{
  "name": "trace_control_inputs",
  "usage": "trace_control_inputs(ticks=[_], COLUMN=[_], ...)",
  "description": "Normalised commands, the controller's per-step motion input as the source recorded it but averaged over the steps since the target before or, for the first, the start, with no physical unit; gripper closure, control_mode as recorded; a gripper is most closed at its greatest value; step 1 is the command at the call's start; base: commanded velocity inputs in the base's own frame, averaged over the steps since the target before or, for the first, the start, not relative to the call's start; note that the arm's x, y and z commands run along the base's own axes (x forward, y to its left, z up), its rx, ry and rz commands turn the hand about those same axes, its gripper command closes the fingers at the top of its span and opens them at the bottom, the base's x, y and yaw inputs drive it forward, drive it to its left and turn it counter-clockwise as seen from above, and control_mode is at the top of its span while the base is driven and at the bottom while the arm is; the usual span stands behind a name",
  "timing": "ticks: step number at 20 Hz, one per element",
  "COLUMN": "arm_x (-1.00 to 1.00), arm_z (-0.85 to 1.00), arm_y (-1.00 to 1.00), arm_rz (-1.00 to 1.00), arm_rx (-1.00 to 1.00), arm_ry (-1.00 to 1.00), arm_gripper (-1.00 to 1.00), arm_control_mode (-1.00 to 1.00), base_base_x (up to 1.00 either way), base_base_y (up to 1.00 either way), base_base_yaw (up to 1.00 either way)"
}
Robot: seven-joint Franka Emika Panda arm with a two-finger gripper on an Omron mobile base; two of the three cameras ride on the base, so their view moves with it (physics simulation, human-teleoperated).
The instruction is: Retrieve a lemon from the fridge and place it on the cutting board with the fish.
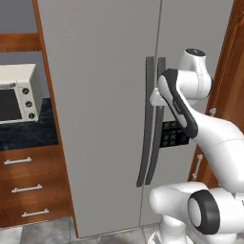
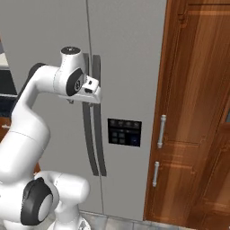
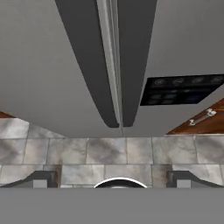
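While my jaws (image 3: 112,181) stand wide open and empty, I face the closed fridge (image 1: 105,95) near its two dark handles (image 1: 151,119).

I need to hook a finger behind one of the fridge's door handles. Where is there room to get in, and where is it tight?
Tight: the two long dark curved handles of the tall light-grey fridge flank the door seam with only a narrow slit between them. Free: bare door panel left of the left handle. Right of the right handle, the dark control panel crowds the door lower down. The open gripper hangs nearby.
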Motion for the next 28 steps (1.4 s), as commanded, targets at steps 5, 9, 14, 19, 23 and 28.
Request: trace_control_inputs(ticks=[5,9,14,19,23,28], arm_x=[0.00,0.00,0.00,0.00,0.00,0.00], arm_z=[0.00,0.00,0.00,0.00,0.00,0.00], arm_y=[0.00,0.00,0.00,0.00,0.00,0.00], arm_rz=[0.00,0.00,0.00,0.00,0.00,0.00], arm_rx=[0.00,0.00,0.00,0.00,0.00,0.00], arm_ry=[0.00,0.00,0.00,0.00,0.00,0.00], arm_gripper=[-1.00,-1.00,-1.00,-1.00,-1.00,-1.00], arm_control_mode=[1.00,1.00,1.00,1.00,1.00,1.00], base_base_x=[0.00,-0.27,-0.45,-0.50,-0.12,0.00], base_base_y=[-0.06,-0.03,-0.03,-0.09,-0.29,-0.28], base_base_yaw=[0.00,0.00,0.00,0.00,0.00,0.00])
